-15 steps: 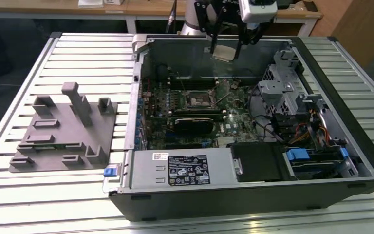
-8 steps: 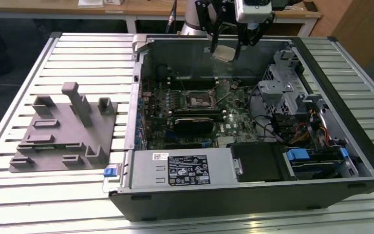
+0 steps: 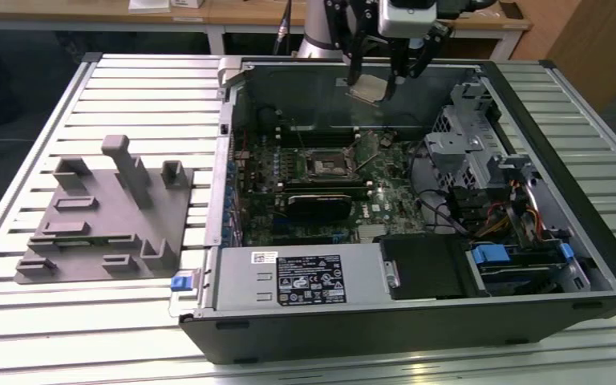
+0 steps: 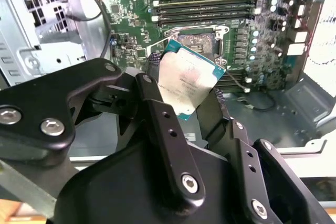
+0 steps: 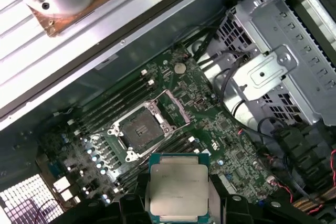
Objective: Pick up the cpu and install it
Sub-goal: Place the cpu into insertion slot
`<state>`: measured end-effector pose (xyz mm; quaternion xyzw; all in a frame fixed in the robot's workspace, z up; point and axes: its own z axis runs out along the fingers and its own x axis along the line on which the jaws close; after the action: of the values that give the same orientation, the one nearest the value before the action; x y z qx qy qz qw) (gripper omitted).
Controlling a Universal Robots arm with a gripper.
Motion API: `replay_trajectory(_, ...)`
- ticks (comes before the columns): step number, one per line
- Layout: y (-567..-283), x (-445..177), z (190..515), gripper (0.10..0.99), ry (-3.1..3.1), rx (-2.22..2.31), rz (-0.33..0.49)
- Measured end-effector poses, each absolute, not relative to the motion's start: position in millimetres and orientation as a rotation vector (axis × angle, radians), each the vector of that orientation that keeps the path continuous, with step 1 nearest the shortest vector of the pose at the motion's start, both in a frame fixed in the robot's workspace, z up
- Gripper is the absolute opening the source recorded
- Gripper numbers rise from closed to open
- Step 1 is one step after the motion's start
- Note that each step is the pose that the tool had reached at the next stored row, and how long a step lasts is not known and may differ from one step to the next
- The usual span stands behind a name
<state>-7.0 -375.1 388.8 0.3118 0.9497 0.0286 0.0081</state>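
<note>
Holds the cpu (image 3: pixel 369 90) pinched by its thin edges between the two fingers (image 4: pixel 153 90) of the gripper (image 3: pixel 378 82), likely so the shiny top and the underside stay untouched. Hangs in the air over the far side of the open computer case (image 3: pixel 415 325), high above the green board (image 3: pixel 394 196). Sits tilted in the grip, not flat. Is well apart from the empty socket (image 3: pixel 326 164), dark and bare in the middle, ready for a chip. Looks small, thin and square in both wrist views: pale silver on top, a little shiny, with a green rim all around.
</note>
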Motion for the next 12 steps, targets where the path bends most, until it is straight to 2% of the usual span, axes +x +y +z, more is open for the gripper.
replay_trajectory(12, -375.0, -7.0, 388.6, 0.533, 2.872, 1.219, 0.087)
